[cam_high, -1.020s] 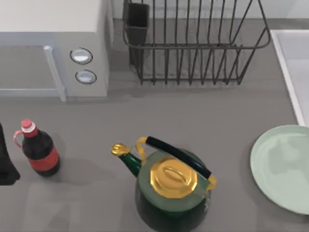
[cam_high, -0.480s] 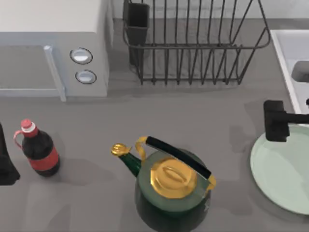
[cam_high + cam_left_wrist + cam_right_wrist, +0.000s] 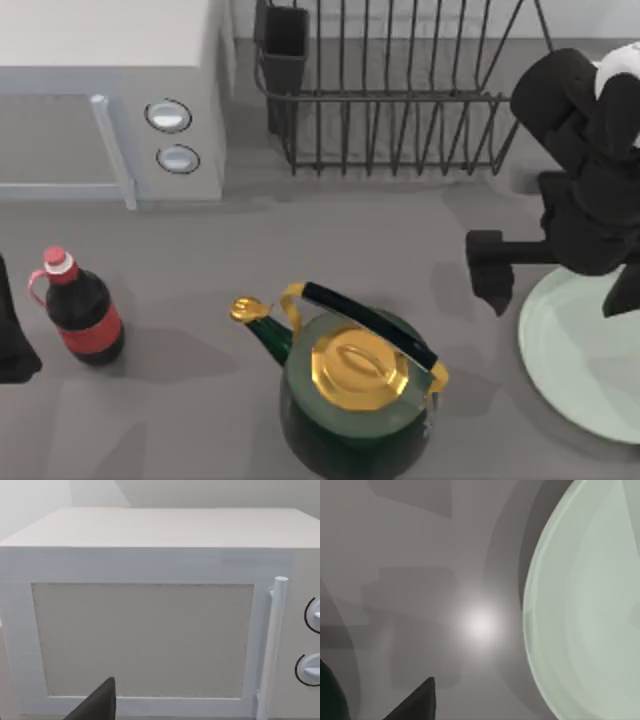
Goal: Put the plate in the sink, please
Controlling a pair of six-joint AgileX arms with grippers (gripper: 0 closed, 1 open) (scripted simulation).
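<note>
Right arm now farther in over desk's right edge, right gripper (image 3: 497, 270) beside plate (image 3: 585, 355) rim for edge grasp; fingers' spread: cannot tell, nothing held.

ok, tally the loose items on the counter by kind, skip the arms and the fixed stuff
plate: 1
kettle: 1
bottle: 1
dish rack: 1
microwave: 1
Total: 5

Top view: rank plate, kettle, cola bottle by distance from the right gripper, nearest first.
From the right gripper, at the table's right:
1. plate, right edge, just under the gripper.
2. kettle, bottom middle.
3. cola bottle, far left.
</note>
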